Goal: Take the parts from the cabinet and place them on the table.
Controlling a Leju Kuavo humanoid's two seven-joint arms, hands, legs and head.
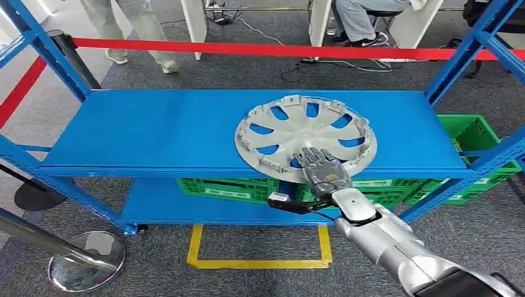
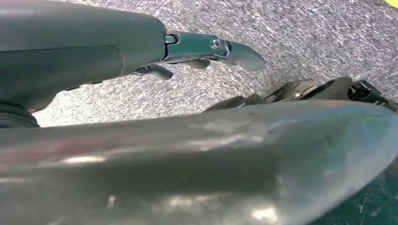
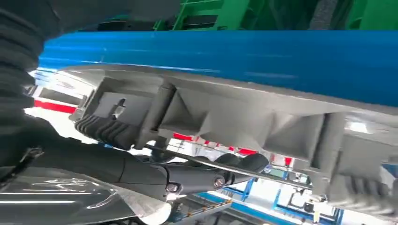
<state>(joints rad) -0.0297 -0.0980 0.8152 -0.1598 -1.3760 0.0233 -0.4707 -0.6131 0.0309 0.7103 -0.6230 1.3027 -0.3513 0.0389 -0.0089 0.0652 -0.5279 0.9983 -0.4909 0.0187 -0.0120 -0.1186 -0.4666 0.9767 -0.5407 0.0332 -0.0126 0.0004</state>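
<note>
One silver arm, the robot's right, reaches forward from low in the head view, its right hand (image 1: 321, 168) laid on the near rim of the wheel cover (image 1: 304, 135). In the right wrist view its fingers (image 3: 234, 169) extend over the cover's ribbed upper side at the shelf edge, not gripping the rim. The left hand (image 2: 206, 54) hangs over grey carpet, fingers apart, holding nothing. Green crates (image 1: 477, 139) sit on the lower level; their contents cannot be told. The wheel cover lies flat on the blue shelf (image 1: 155, 133). Beyond, a red barrier tape (image 1: 247, 48) crosses before standing and seated people.
</note>
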